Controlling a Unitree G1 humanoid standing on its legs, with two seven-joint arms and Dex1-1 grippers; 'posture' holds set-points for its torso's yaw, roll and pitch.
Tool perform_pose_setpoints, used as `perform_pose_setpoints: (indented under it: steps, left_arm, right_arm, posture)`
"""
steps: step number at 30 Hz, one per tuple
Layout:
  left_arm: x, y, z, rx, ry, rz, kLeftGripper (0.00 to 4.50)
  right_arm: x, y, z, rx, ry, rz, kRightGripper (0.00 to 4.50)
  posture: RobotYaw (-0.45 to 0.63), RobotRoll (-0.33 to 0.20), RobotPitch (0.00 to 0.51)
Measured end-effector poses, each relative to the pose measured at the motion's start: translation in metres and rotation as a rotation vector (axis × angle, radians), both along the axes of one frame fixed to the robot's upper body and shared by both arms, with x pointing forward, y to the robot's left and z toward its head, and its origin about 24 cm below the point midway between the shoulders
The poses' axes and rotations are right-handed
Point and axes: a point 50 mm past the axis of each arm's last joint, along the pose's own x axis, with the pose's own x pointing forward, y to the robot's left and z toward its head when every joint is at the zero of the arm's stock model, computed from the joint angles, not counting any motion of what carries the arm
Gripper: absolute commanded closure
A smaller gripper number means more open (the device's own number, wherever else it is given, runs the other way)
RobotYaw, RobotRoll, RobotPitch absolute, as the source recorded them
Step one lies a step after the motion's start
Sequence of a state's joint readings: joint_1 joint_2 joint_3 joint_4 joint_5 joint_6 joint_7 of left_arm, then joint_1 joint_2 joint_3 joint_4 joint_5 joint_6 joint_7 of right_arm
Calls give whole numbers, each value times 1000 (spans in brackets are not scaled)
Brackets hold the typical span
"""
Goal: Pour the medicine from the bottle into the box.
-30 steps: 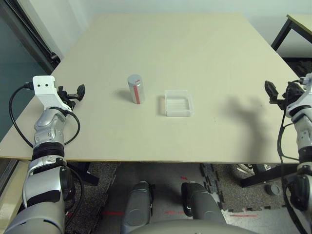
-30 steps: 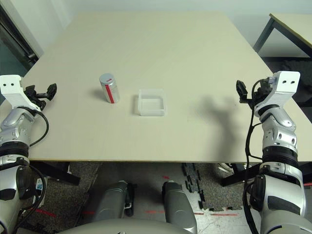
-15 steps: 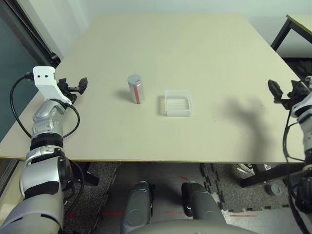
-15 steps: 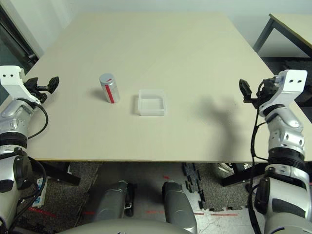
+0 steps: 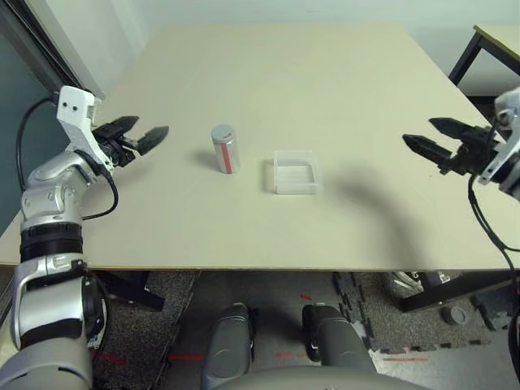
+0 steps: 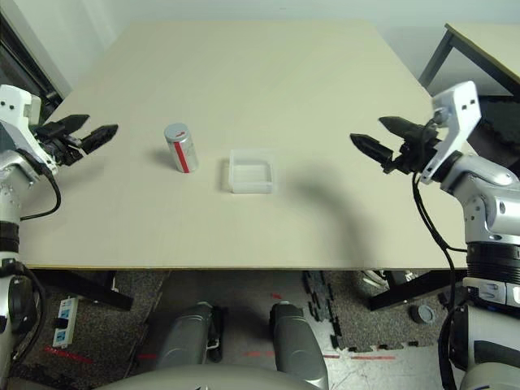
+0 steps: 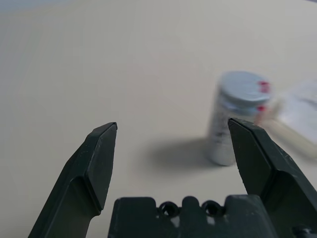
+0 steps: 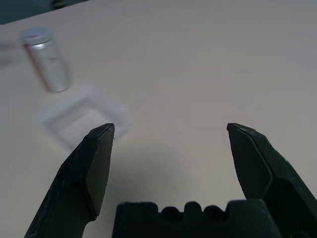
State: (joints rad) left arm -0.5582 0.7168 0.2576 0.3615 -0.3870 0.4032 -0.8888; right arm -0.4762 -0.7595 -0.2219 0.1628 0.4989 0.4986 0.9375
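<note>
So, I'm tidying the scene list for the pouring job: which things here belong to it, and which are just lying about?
Part of the job:
- the bottle, upright, cap on
- the box, beside the bottle, apart from it
- the left tool, open, short of the bottle
- the right tool, open, over the table's right side

Just about:
- the table
- a second table's corner
</note>
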Motion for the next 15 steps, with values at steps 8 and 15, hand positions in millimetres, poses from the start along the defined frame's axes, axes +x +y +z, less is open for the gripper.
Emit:
perform_pose_setpoints:
  steps: [8, 15]
  left_arm:
    - [3, -41, -24, -28, 44, -130, 20]
    - [8, -57, -40, -6, 62, -173, 20]
  right_arm:
    - [4, 17, 2, -20, 35, 70, 0]
    - [5, 23, 2, -17, 32, 87, 0]
  posture:
    - [17, 0, 55]
    - [-1, 0, 54]
